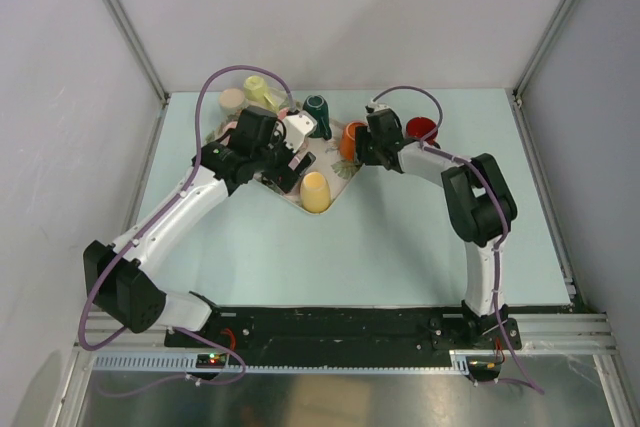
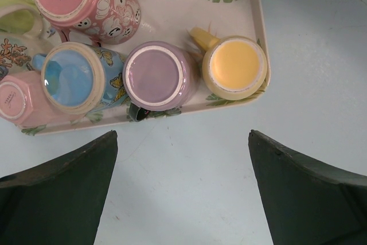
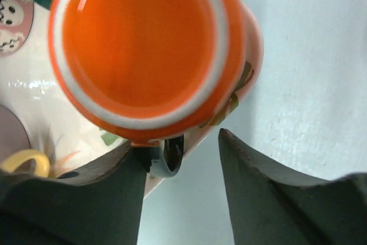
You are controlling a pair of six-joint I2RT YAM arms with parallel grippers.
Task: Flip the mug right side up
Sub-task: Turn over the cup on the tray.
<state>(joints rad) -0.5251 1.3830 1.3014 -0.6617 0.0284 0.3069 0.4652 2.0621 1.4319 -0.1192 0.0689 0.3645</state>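
We note the right end effector (image 3: 178,142) half-open astride the dark handle (image 3: 169,163) of the inverted orange mug (image 3: 137,38) at the tray (image 3: 20,87) rim, not clamped; left end effector (image 2: 182,137) wide, empty, over open counter (image 2: 183,193).

Orange mug (image 3: 143,44), upside down, flat base up with a white ring, dark handle on its near side, standing at the right corner of a flowered tray (image 3: 28,93).

Orange mug (image 3: 143,50) cropped at top
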